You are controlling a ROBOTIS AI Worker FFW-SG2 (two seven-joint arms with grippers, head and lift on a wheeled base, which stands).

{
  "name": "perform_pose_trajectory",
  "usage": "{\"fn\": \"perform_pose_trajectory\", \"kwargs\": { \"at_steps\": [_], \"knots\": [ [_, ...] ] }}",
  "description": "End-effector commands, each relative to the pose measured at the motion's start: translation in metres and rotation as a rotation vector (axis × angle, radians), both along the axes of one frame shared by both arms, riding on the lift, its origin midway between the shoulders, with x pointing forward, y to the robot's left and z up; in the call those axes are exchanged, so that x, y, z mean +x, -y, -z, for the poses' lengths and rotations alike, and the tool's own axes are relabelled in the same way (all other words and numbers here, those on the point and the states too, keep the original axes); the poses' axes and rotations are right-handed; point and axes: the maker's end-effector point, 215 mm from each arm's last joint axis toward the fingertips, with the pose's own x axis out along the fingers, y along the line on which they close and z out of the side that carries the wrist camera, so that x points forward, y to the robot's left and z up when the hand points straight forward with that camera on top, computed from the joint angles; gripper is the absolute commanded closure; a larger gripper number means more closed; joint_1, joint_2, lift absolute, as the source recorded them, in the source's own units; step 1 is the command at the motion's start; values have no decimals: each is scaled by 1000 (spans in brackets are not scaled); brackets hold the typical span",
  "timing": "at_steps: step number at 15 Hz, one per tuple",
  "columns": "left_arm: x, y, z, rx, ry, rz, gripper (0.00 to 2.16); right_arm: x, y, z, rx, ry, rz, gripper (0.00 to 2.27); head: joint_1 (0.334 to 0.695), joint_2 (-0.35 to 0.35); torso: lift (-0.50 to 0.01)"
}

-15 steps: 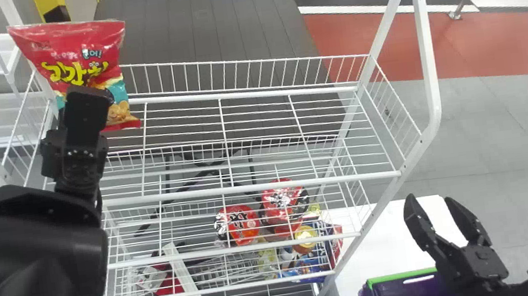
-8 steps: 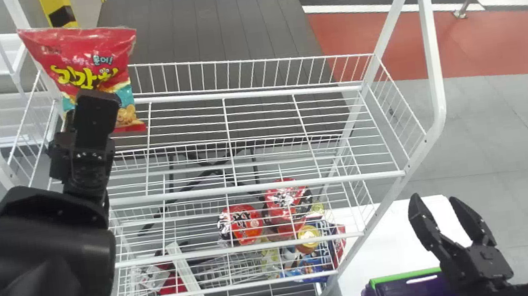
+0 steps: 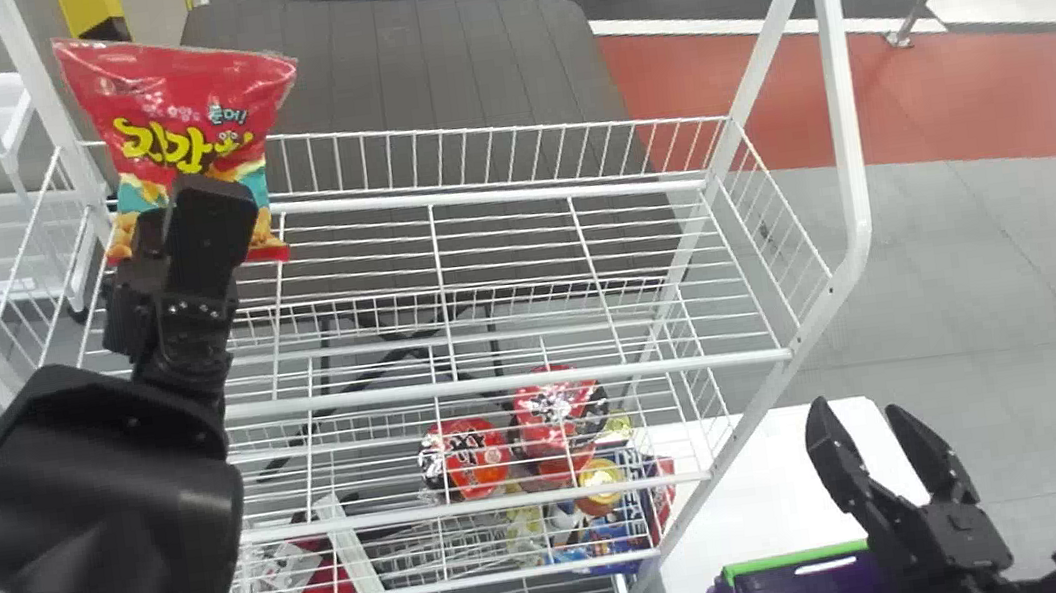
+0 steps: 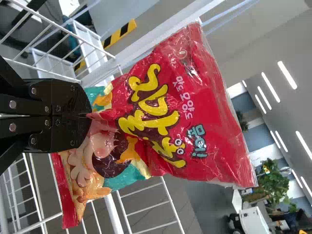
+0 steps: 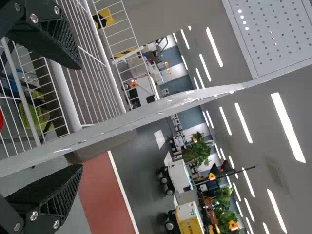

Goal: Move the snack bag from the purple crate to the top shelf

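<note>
The glossy red snack bag [image 3: 182,102], yellow-lettered above a teal band, is held upright, slightly tilted, creased where pinched low down, at the top shelf's [image 3: 498,383] ten-o'clock corner.
</note>
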Motion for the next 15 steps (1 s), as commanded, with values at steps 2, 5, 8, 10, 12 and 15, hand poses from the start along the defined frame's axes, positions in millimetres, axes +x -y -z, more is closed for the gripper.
{"fn": "perform_pose_trajectory", "kwargs": {
  "at_steps": [2,5,8,10,12,15],
  "knots": [
    [-1,4,3,3,-5,1,1517,0,0,0,1,0,1,97,695,-225,0],
    [-2,2,5,9,-6,-8,1453,0,0,0,1,0,1,97,695,-226,0],
    [-2,4,4,16,-4,-7,1004,1,0,0,2,-1,0,97,695,-225,0],
    [-3,7,6,15,-12,0,674,1,0,0,2,-1,0,97,695,-227,0],
    [-4,8,8,16,-21,4,616,0,1,0,3,0,2,97,695,-231,0],
    [-4,7,10,19,-22,-1,616,0,1,1,3,-2,2,97,695,-233,0]
  ]
}}
